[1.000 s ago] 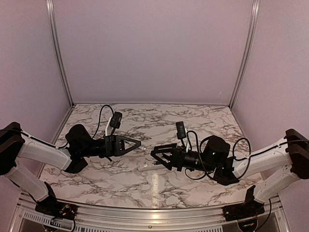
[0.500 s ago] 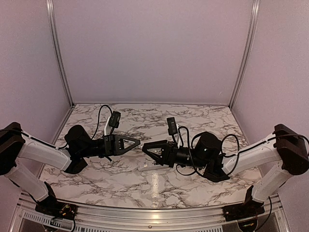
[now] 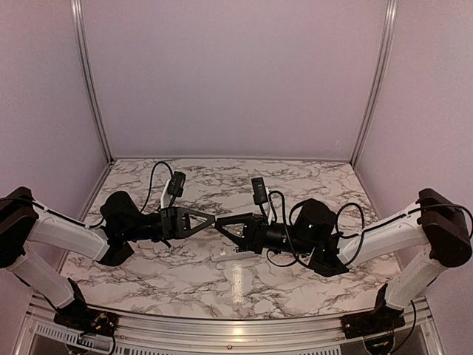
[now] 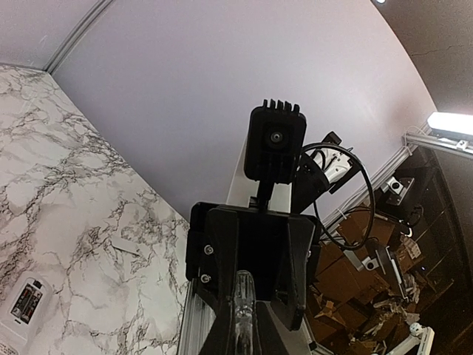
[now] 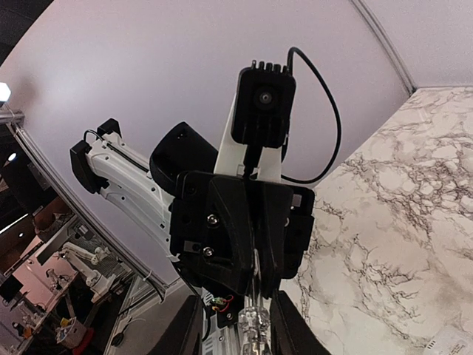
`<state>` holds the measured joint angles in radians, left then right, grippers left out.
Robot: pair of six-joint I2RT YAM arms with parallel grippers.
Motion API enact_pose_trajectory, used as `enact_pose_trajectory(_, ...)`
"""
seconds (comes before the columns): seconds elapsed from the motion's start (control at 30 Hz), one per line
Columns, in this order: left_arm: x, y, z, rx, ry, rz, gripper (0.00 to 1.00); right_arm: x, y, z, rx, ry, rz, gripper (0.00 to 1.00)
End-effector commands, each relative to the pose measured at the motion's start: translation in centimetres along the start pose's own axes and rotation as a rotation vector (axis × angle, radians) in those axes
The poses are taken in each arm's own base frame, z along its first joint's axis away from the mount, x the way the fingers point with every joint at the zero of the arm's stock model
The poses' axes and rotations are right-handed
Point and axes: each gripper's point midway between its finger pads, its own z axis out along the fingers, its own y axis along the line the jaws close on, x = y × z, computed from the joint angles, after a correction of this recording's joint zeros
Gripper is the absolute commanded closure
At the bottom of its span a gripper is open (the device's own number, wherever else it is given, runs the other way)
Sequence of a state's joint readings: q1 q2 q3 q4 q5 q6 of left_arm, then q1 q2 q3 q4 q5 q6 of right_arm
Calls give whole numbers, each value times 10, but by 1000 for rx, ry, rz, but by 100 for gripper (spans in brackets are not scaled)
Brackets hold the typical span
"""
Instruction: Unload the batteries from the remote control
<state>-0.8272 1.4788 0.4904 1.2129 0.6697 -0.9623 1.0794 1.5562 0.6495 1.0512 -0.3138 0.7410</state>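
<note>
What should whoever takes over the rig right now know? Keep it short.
Left gripper: shut on the thin pale stick, held above the marble table.
Right gripper: tip to tip with the left, fingers either side of that stick, gaps showing, no grip yet.
Remote control: flat on the table under the grippers, compartment open, facing up.
Batteries: apparently in the recess.
Done: compartment is open. Left: probably pass the stick, then get both batteries out.

Quick count: 2 grippers (left gripper (image 3: 211, 218), right gripper (image 3: 222, 225)), 1 remote control (image 4: 35, 285), 1 thin clear stick (image 4: 123, 248). The batteries (image 4: 25, 304) are small but there are 2 tbh.
</note>
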Motion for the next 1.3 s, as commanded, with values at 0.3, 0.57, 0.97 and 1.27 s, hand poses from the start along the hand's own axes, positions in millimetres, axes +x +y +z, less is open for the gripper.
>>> enact_pose_trajectory(0.3, -5, 4, 1, -26, -15, 22, 100, -1, 1, 10, 2, 32, 6, 75)
enact_pose_trajectory(0.57, -5, 6, 1, -32, -17, 22, 100, 1, 2, 12, 5, 41, 1, 81)
enact_pose_trajectory(0.97, -6, 6, 1, -34, -19, 22, 100, 2, 3, 14, 4, 48, -3, 98)
enact_pose_trajectory(1.27, -6, 5, 0, -35, -23, 32, 83, 3, 1, 13, 21, 59, -17, 100)
